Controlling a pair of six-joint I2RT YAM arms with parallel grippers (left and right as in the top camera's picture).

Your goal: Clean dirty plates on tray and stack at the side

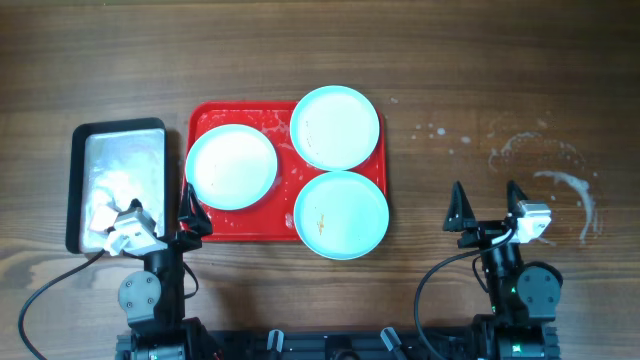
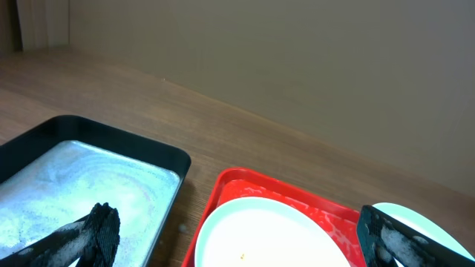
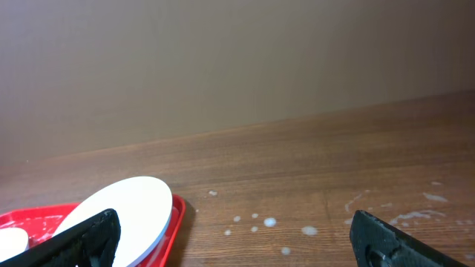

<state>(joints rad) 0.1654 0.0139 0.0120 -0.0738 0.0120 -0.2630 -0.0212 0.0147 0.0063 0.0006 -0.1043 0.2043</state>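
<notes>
Three pale blue plates lie on the red tray (image 1: 208,125). The left plate (image 1: 231,167) also shows in the left wrist view (image 2: 274,237). The back plate (image 1: 335,126) overhangs the tray's far right corner and shows in the right wrist view (image 3: 119,211). The front plate (image 1: 341,214) carries small orange-brown smears. My left gripper (image 1: 190,212) is open and empty at the tray's front left corner, its fingers wide in the left wrist view (image 2: 245,237). My right gripper (image 1: 487,205) is open and empty over bare table to the tray's right, as the right wrist view (image 3: 237,241) shows.
A black-rimmed silvery metal tray (image 1: 118,160) stands left of the red tray, with a white wad (image 1: 105,205) at its front. White splashes (image 1: 560,180) mark the wooden table at the right.
</notes>
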